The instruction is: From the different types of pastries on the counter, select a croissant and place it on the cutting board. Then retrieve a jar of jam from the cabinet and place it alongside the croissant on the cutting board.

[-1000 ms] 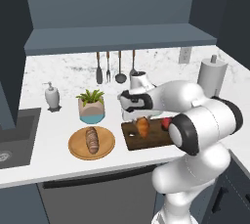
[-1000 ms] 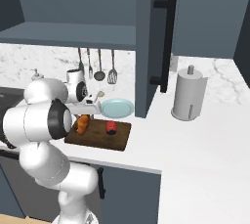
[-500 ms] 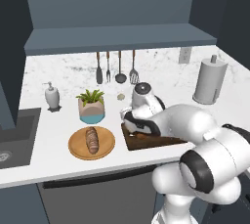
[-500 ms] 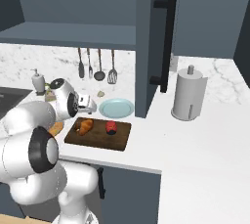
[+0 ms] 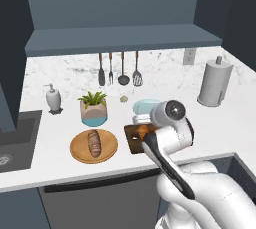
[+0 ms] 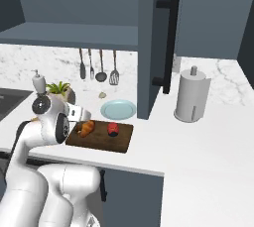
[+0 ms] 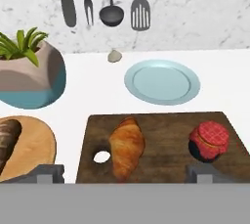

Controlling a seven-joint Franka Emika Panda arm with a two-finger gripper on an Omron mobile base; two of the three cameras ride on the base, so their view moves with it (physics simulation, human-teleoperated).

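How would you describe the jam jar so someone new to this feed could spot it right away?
Find the dark brown cutting board on the white marble counter, just in front of the pale blue plate. The jar of jam stands near one end of it, apart from the croissant. It is the only squat red thing there, its top red-checked.

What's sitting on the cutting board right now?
The croissant lies on the cutting board beside its corner hole, and the jam jar stands upright farther along, apart from it. The board's near edge is cut off at the bottom of the hand view.
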